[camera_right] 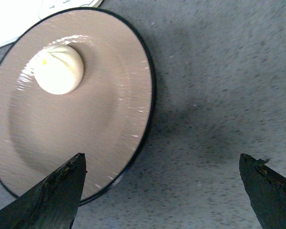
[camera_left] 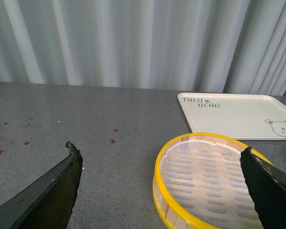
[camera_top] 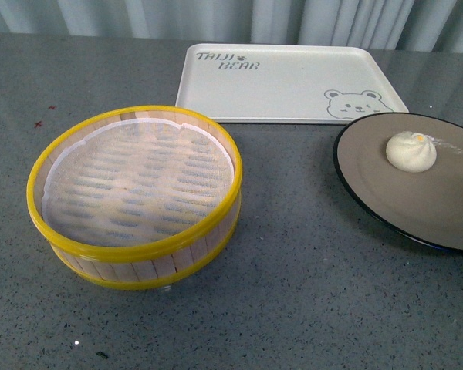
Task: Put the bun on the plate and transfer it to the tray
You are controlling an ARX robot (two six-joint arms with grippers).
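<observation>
Grey speckled table (camera_top: 309, 308), pale curtain behind.

Bun (camera_top: 411, 151): resting on the plate (camera_top: 417, 212), pleated top up, off-centre toward the plate's far side. Orange dot visible.

Plate: flat on the table at the robot's right. Its far rim is just beside the near right corner of the tray (camera_top: 285, 85); contact cannot be told.

Tray: flat at the back of the table, lettering at far left, bear face at near right.

Yellow-rimmed steamer basket (camera_top: 135, 254): left of the plate and apart from it, in front of the tray, white liner inside.

Right gripper (camera_right: 163, 162): jaws spread wide, empty, touching neither plate nor bun. One finger shows over the plate's edge, the other over bare table. Bun well clear of both.

Left gripper (camera_left: 160, 157): jaws spread wide, empty, above the table with the steamer basket beneath and beyond.
</observation>
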